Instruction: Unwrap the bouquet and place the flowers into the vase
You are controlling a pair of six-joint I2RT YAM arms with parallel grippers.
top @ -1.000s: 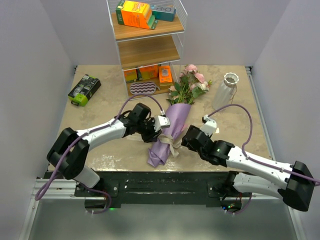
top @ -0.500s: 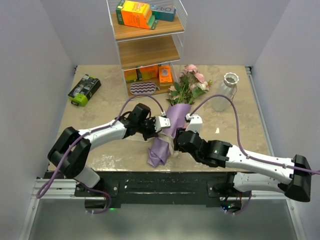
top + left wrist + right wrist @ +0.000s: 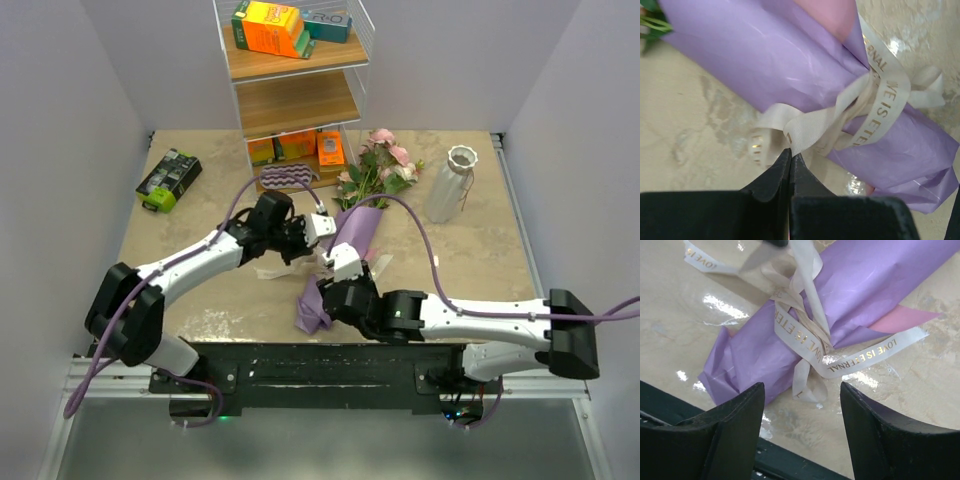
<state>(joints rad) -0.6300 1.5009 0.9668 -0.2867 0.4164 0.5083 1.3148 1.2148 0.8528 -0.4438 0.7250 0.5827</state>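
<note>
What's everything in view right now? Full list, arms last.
bouquet: 1, lavender paper with pink lining, lying mid-table
ribbon: 1, cream with gold lettering, tied round the bouquet
flowers: one bunch, pink blooms, green stems, at the bouquet's far end
vase: 1, white, upright, right rear of table
shelf rack: 1, white wire, wooden shelves, rear centre
boxes: several, orange and teal on top shelf, small orange ones at the bottom
pouch: 1, dark-and-white zigzag, at the rack's foot
packet: 1, black and green, left rear
table: 1, beige marble-look
left gripper: 1, black, shut on a ribbon tail
right gripper: 1, black, open, above the bouquet's tied end
</note>
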